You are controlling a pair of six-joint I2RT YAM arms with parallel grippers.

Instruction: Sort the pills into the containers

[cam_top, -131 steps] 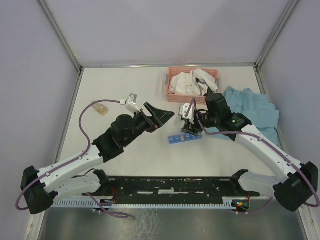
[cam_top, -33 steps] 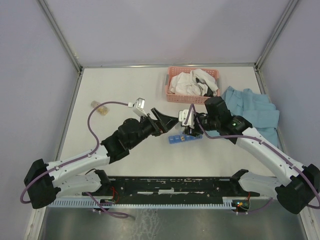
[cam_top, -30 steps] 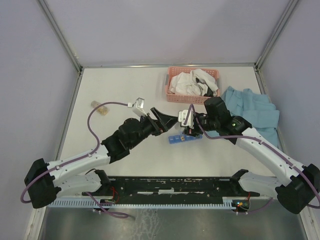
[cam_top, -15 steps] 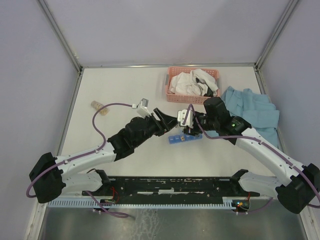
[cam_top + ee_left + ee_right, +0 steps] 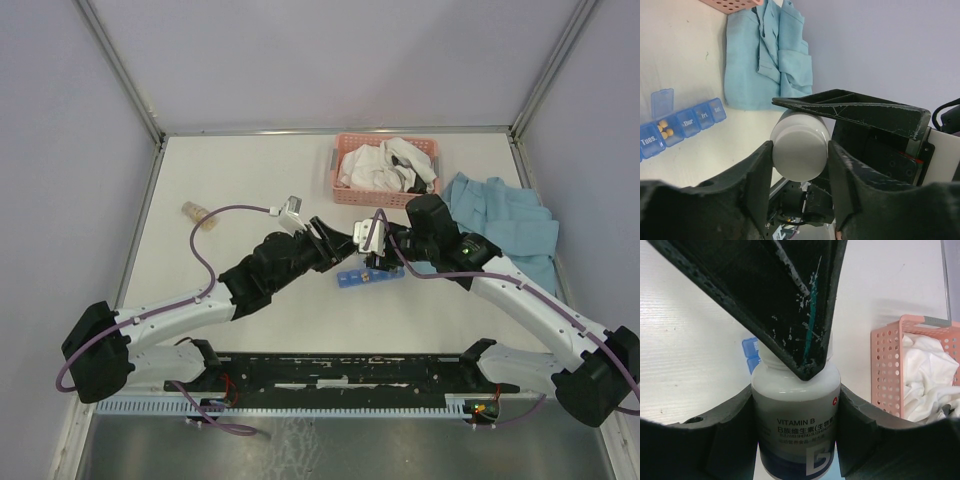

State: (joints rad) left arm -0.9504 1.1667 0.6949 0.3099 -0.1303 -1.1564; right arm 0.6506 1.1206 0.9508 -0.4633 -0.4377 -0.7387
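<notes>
The right pincer (image 5: 796,390) is gripping a white plastic vitamin bottle (image 5: 796,440) by its body. The left pincer (image 5: 800,146) is pinching the bottle's white round cap (image 5: 799,162) from both sides. The blue translucent plastic pill-organiser strip (image 5: 366,277) is lying on the pale counter (image 5: 240,180) just beneath both pincers. One of its lids is standing open, and small yellow-orange pills (image 5: 664,129) are sitting in that compartment, between those marked Tues. and Thur.

I see a translucent blue pill organiser (image 5: 682,125) with orange pills (image 5: 664,129), a white bottle (image 5: 797,430) (navy band across its label), a pink basket (image 5: 885,370), a teal cloth (image 5: 767,55).
</notes>
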